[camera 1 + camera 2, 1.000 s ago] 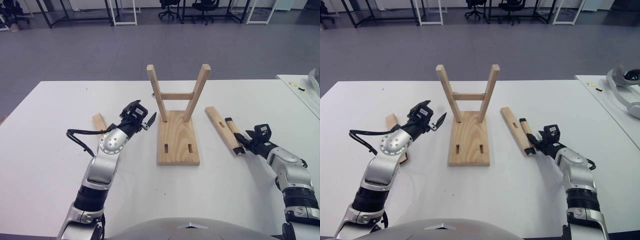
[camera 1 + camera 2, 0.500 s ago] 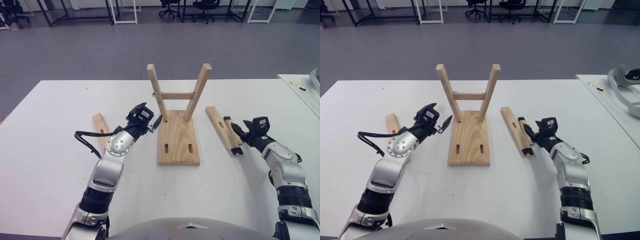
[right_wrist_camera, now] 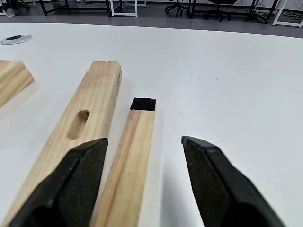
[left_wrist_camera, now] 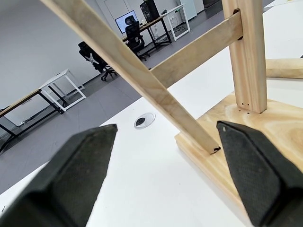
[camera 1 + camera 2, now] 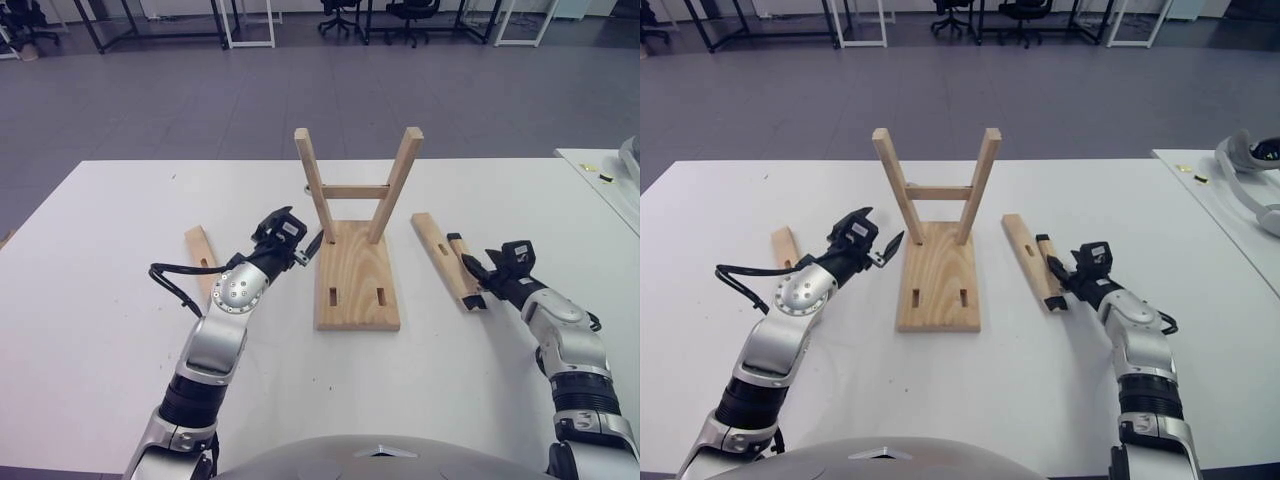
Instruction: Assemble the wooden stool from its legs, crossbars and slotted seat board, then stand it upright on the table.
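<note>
– Two legs standing, right? Where's your stool?

– Yep. The seat board (image 5: pixel 357 275) lies flat mid-counter (image 5: pixel 100 330), pale grained wood. The left leg (image 5: pixel 312 190) and right leg (image 5: pixel 396 185) rise from its far end and splay apart toward the top. One crossbar (image 5: pixel 354 192) joins them about halfway up. A pair of dark slots (image 5: pixel 332 296) sits in the near end of the board.

– Loose parts?

– One loose leg (image 5: pixel 435 255) lies flat to the right of the board, with an oval slot in its top face. The thin bar (image 3: pixel 130 161) lies just beside it, on the side away from the board, with a black cap on its far end. Another loose leg (image 5: pixel 199 252) lies well off to the left, partly behind your left arm.

– What about your left tool?

– The left tool (image 5: pixel 308 249) is spread wide and grips nothing. You have it just off the board's far left corner, by the foot of the left leg.

– And the right one?

– The right tool (image 5: pixel 474 282) is also spread, with black fingers (image 3: pixel 75 184) either side of the thin bar's near half. I can't tell whether they touch it. It's low over the counter, and the bar lies flat.

– Anything else?

– A round cable hole (image 4: pixel 143 120) is in the counter behind the stool.
</note>
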`<state>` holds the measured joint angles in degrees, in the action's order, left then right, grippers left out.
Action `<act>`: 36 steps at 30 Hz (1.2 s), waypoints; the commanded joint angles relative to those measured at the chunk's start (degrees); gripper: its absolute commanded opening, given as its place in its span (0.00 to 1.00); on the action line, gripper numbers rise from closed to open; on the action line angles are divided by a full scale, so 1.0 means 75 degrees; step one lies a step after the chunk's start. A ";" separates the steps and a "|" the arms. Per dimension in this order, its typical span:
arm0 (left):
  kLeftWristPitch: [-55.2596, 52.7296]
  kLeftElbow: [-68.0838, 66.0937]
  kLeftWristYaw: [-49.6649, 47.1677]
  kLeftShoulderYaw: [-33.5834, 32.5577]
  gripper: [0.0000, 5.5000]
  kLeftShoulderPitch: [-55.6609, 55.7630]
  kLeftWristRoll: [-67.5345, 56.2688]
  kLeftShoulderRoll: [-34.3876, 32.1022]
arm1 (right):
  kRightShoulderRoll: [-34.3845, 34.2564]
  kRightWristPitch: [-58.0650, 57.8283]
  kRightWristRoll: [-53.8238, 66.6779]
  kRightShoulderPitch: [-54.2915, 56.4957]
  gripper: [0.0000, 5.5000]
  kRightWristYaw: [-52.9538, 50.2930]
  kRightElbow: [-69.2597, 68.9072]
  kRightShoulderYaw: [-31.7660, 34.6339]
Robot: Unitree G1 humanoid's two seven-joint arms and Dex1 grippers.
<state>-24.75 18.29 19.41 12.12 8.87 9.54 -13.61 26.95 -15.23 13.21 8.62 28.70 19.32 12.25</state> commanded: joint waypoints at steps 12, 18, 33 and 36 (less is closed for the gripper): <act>-0.0115 -0.0003 -0.0057 0.0049 0.71 -0.0005 -0.0027 0.0057 | -0.0028 -0.0355 -0.0023 -0.0051 0.53 0.0124 -0.0510 -0.0397; -0.0142 -0.0002 -0.0031 0.0049 0.71 -0.0059 -0.0044 0.0078 | -0.0343 -0.0903 -0.0193 -0.0429 0.53 -0.0435 -0.1046 -0.0615; -0.0428 0.0091 -0.0074 -0.0504 0.71 0.0187 -0.0801 0.0560 | -0.0158 -0.1282 -0.0211 -0.0608 0.27 -0.0511 -0.0755 -0.0461; -0.0667 0.0280 -0.0061 -0.0855 0.71 0.0413 -0.1420 0.0896 | -0.0118 -0.0973 -0.0504 -0.0455 0.24 -0.0796 -0.0892 -0.0527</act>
<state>-27.77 18.58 19.32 7.39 10.03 2.10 -8.67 26.07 -22.27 10.97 5.79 24.37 12.66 8.65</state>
